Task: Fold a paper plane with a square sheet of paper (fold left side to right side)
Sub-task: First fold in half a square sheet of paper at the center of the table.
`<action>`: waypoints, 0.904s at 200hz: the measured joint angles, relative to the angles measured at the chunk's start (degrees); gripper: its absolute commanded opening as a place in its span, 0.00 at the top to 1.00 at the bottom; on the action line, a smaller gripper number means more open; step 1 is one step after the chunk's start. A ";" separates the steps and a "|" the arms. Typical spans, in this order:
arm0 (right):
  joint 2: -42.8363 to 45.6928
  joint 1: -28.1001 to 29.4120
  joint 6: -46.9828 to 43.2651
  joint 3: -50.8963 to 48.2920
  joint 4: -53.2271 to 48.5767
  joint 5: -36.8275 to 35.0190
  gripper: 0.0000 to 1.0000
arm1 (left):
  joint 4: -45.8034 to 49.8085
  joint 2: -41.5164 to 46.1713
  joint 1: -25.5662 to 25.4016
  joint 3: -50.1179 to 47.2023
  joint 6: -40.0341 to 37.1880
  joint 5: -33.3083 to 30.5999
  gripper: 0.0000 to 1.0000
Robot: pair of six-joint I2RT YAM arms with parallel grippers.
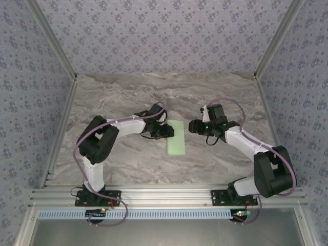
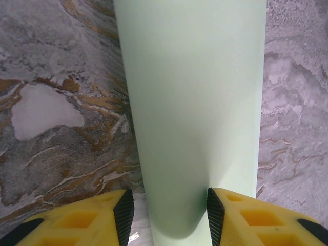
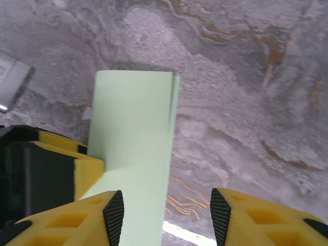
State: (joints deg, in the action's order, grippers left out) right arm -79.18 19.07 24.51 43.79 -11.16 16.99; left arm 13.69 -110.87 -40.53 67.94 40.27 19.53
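Sheet of paper (image 1: 176,137), folded to a narrow strip, lies flat mid-table (image 1: 123,95), long axis running near to far. Left gripper (image 1: 166,131) straddles its left edge, jaws partly apart. Right gripper (image 1: 191,125) hovers beside its right edge, jaws apart and empty.

The left gripper (image 2: 166,215) stands with its yellow fingers (image 2: 77,223) parted above a pale mint-green sheet of paper (image 2: 195,102). The paper runs straight ahead as a long strip over the marble table (image 2: 51,77). Its near end lies between the black pads and reaches under the right finger.
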 measured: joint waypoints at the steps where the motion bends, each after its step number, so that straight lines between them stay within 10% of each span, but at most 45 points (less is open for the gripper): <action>1: 0.04 -0.04 -0.02 -0.07 -0.11 -0.09 0.49 | 0.04 0.00 0.00 0.02 0.00 -0.04 0.54; 181: 2.32 -0.72 -0.61 -2.73 -2.60 -0.94 0.48 | 6.29 -2.27 -0.94 4.79 -0.61 -2.23 0.53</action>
State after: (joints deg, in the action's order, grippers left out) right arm -76.86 18.35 23.90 41.06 -13.76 16.05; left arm 19.99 -113.14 -41.47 72.73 39.66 17.30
